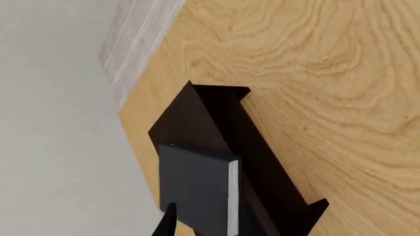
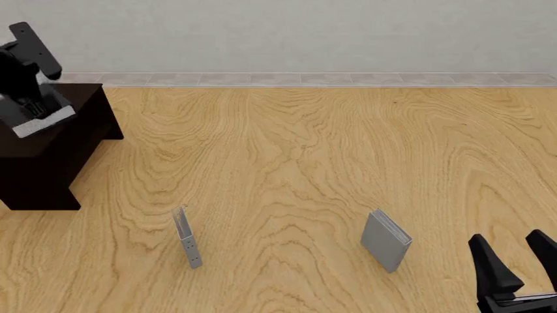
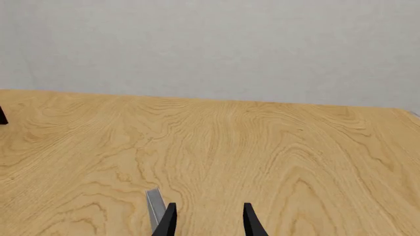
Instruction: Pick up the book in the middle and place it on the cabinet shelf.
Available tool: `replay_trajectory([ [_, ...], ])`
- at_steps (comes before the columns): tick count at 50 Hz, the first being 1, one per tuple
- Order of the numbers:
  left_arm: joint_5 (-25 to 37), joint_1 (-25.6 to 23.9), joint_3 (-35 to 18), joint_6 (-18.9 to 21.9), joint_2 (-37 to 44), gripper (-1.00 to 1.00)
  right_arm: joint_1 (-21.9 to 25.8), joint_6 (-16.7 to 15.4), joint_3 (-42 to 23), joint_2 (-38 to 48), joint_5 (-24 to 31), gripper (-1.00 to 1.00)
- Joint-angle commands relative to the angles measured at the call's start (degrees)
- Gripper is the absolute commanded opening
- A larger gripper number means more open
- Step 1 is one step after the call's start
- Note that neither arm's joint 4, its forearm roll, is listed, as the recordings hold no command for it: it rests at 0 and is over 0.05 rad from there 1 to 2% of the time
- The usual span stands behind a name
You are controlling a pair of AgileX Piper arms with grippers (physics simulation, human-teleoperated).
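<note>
Open above the black book (image 2: 39, 116), left claw (image 1: 203, 227) hovers w/ cabinet (image 2: 52, 166) directly beneath. Right claw (image 2: 520, 264) idles, fingers spread.

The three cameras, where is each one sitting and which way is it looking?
Front view: fixed above and behind the arms, facing forward over the table; shows the left gripper open above the black book on the cabinet, and the right gripper.
Left wrist view: behind the left gripper, looking down at book and cabinet.
Right wrist view: behind the right gripper, facing the far wall; its fingers show.
Front and left wrist share book and cabinet.
</note>
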Motion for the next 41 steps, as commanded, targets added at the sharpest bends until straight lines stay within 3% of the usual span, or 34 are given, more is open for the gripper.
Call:
replay_trajectory([
  [1,6.3,-2.6,-7.9,-3.9,1.9,1.00,0.1,0.1,0.0,-0.1,0.0,1.00],
  [9,10.1,-5.8,-15.6,-11.4,4.7,1.00,0.0,0.0,0.0,-0.3,0.2,1.00],
  [14,12.4,-9.2,-21.0,-19.8,7.4,1.00,0.0,0.1,0.0,-0.3,0.1,1.00],
  [16,11.5,-10.7,-20.3,-21.6,6.9,1.00,0.0,0.1,0.0,-0.4,0.1,1.00],
  [18,11.0,-12.3,-21.0,-26.1,7.0,1.00,-0.2,0.3,0.0,-0.4,0.1,1.00],
  [20,6.2,-13.8,-15.8,-26.4,4.8,1.00,-0.2,0.3,0.0,-0.5,0.2,1.00],
  [26,-4.5,-17.4,-6.9,-34.7,-0.7,1.00,-0.3,0.2,0.0,-0.7,0.4,1.00],
  [28,-9.5,-17.4,-1.5,-34.7,-3.4,1.00,-0.3,0.3,0.0,-0.9,0.5,1.00],
  [31,-13.0,-17.8,2.0,-35.8,-4.8,1.00,-0.3,0.3,0.0,-1.1,0.6,1.00],
  [34,-19.6,-20.4,10.4,-39.7,-10.0,1.00,-0.6,0.1,0.0,-0.7,0.6,1.00],
  [36,-20.0,-21.3,11.4,-41.0,-11.0,1.00,-0.6,0.1,0.0,-0.3,0.3,1.00],
  [41,-26.3,-23.8,21.4,-43.1,-17.1,1.00,-0.7,-0.6,0.0,-0.1,0.3,1.00],
])
